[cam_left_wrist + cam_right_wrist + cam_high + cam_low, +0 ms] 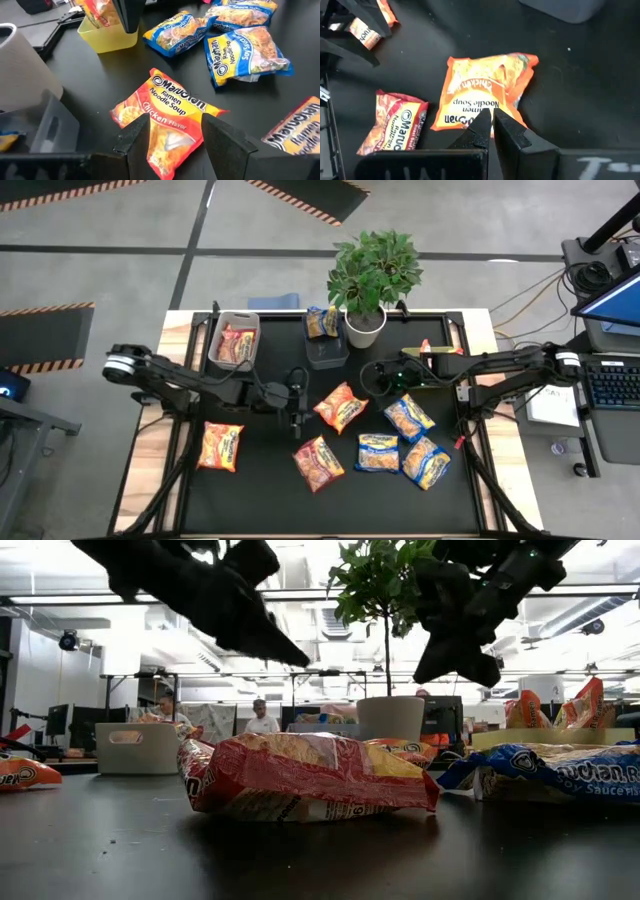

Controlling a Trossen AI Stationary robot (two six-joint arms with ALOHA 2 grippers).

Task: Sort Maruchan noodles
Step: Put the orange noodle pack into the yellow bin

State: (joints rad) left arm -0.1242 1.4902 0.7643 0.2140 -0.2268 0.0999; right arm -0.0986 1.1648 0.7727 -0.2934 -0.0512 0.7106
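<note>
Noodles lie scattered on the black desk (260,500): an orange-yellow chicken packet (341,407) at the middle, a red one (319,463) nearer, another red one (221,446) to the left, and three blue-and-yellow packets (408,442) to the right. More packets sit in the grey bin (233,340), the dark bin (325,340) and the yellow-green bin (440,364) at the far side. The left gripper (296,420) hovers just left of the chicken packet, jaws open. The right gripper (374,376) hangs to the far right of that packet, jaws closed and empty. A potted plant (370,280) stands at the far edge.
</note>
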